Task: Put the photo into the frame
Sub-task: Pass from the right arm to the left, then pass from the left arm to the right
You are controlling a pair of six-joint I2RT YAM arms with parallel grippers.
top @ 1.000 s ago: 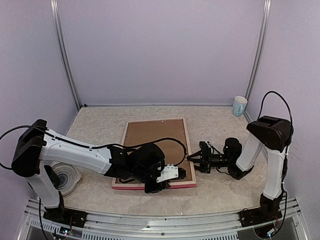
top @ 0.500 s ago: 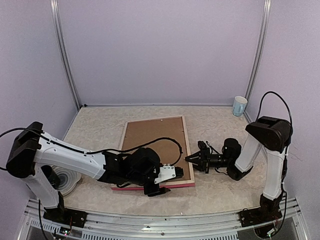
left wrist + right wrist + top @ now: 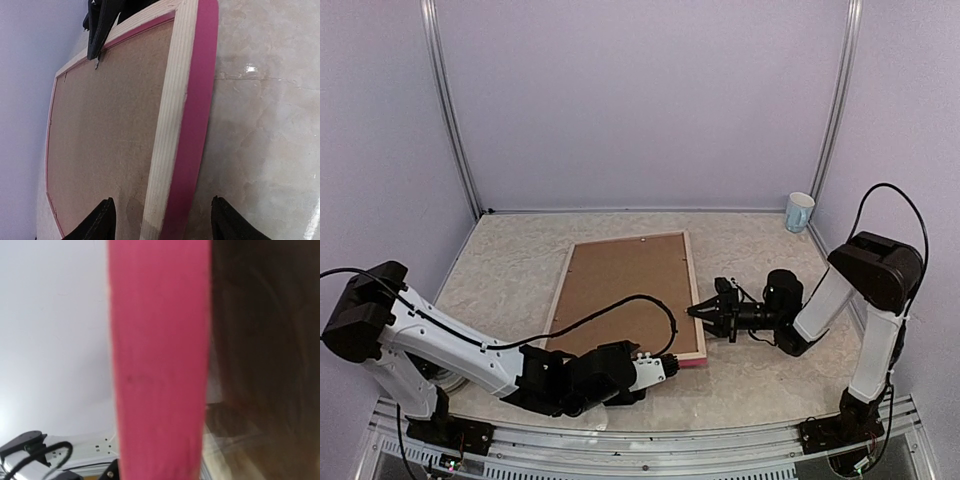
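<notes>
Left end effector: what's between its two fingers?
A rail of the frame, pale wood with a pink outer edge, lies between the open fingers of the left end effector; neither touches it. Left wrist view.

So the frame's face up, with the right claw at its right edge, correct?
Not quite. The frame is back up, not face up: the top view shows its pale wood back and the brown backing board. The right claw is at its right edge, as you said.
</notes>
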